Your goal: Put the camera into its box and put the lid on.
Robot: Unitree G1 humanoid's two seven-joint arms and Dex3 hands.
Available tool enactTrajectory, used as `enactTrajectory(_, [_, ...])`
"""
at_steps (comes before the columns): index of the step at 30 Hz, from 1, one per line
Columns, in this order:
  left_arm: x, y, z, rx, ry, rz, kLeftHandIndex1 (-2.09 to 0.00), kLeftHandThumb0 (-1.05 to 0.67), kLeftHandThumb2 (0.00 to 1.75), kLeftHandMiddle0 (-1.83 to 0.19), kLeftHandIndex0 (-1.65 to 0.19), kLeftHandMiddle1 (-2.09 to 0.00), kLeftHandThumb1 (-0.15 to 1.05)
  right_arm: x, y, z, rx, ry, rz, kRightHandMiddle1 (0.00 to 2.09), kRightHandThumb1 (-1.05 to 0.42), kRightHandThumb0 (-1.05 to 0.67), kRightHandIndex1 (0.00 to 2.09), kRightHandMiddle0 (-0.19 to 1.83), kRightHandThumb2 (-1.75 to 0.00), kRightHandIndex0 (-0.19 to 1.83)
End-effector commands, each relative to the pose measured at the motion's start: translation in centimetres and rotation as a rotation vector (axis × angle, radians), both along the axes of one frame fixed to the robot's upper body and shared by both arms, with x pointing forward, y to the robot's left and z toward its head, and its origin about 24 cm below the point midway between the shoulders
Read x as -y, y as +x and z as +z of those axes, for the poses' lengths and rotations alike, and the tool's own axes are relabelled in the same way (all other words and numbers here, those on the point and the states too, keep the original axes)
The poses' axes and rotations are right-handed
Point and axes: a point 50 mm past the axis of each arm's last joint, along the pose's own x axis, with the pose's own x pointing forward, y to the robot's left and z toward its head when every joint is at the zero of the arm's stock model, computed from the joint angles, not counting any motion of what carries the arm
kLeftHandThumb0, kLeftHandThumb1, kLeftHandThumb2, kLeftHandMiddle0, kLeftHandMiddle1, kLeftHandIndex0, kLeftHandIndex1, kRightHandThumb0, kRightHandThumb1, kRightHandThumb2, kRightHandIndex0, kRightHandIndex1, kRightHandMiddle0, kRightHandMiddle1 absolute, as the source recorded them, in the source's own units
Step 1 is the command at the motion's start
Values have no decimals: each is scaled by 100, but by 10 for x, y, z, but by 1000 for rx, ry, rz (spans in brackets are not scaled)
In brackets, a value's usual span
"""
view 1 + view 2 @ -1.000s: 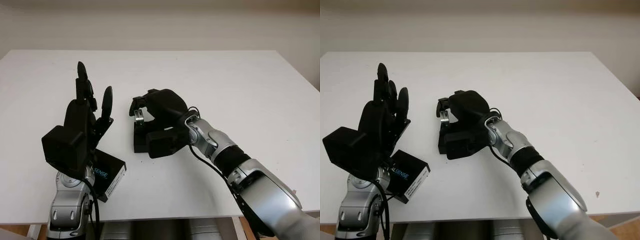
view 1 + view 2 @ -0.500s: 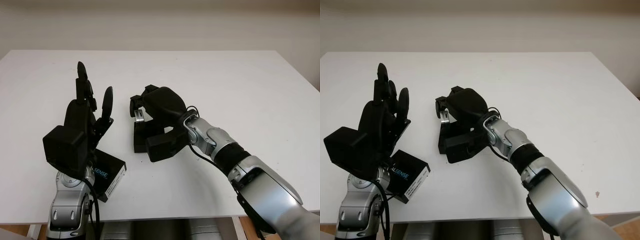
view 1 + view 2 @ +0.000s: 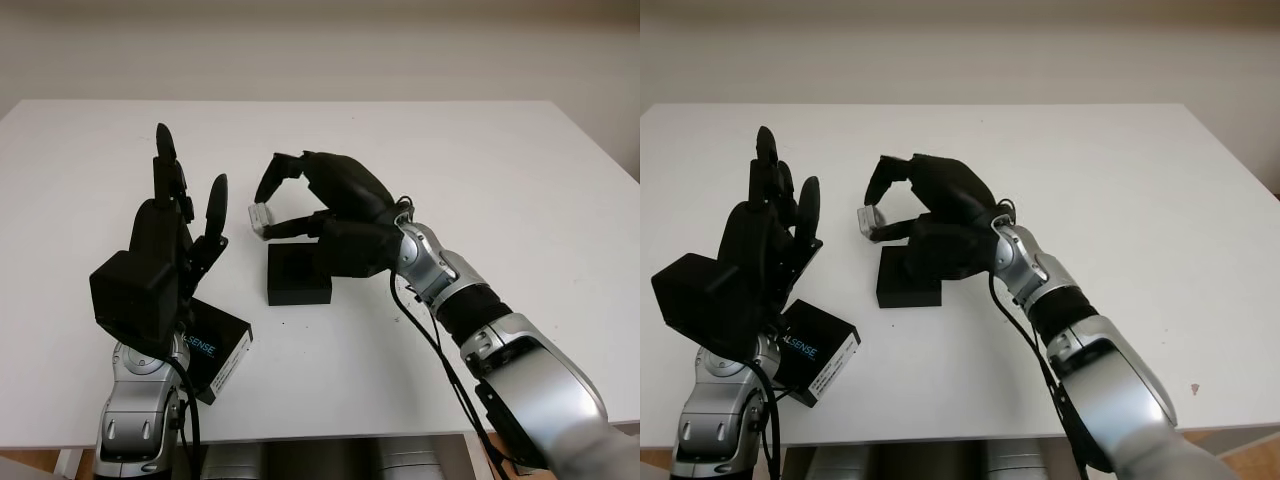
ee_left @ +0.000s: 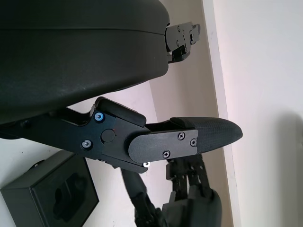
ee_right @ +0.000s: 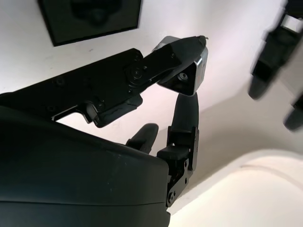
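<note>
Between your right hand's (image 3: pixel 300 205) fingertips (image 5: pixel 187 75) sits the camera (image 3: pixel 261 217), a small silver bar pinched across its body. The hand hangs just above the far edge of the box (image 3: pixel 298 274), which lies open on the worktop (image 3: pixel 480 170) with its foam cutout (image 4: pixel 66 196) facing up.

Risks as I read them:
- The pinch is only at the fingertips. Any wrist jolt on the way down could let the camera pivot or slip out.
- The cutout is shaped, so the camera has to arrive lined up with it. If it comes down skewed it likely perches on the foam rim instead of seating, and the lid then won't close.
- Your fingers are bulky next to the recess. Pressing down may shove the box, since nothing is bracing it.

Orientation: the camera's long axis runs roughly level. Which face carries the lenses I can't tell.

Your left hand (image 3: pixel 165 235) is open and holds nothing, raised upright well left of the box. Below it the printed lid (image 3: pixel 218 350) lies on the worktop near the front edge, not yet used.
</note>
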Motion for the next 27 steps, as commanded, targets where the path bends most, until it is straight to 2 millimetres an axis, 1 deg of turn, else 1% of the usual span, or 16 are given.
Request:
enactTrajectory(1, [0, -2, 2, 7, 2, -1, 0, -73, 54, 19, 19, 0, 105, 3, -3, 2, -8, 60, 6, 148, -99, -53, 57, 48, -5, 21])
enactTrajectory(7, [-1, -3, 2, 1, 8, -4, 0, -73, 54, 19, 19, 0, 105, 10, -5, -1, -48, 68, -2, 149, -99, -50, 45, 46, -5, 26])
enactTrajectory(13, [-2, -2, 2, 3, 8, -9, 0, -74, 54, 19, 19, 0, 105, 18, -4, 1, -82, 98, -7, 150, -100, -48, 40, 46, -6, 30])
enactTrajectory(16, [-3, -3, 2, -1, 9, -9, 0, -75, 54, 19, 19, 0, 105, 24, -5, 4, -94, 97, -8, 151, -101, -51, 39, 47, -6, 31])
enactTrajectory(22, [-2, -3, 2, 1, 3, -12, 0, -76, 53, 19, 19, 0, 105, 35, -9, 8, -81, 49, -31, 153, -101, -52, 38, 50, -6, 34])
enactTrajectory(24, [-2, -3, 2, -1, 3, -10, 0, -76, 53, 19, 19, 0, 105, 37, -12, 9, -69, 30, -34, 153, -100, -50, 37, 50, -5, 35])
enactTrajectory(27, [0, -3, 2, 1, -4, -7, 0, -76, 52, 19, 19, 0, 105, 41, -19, 13, -53, 7, -49, 160, -99, -46, 35, 51, -5, 38])
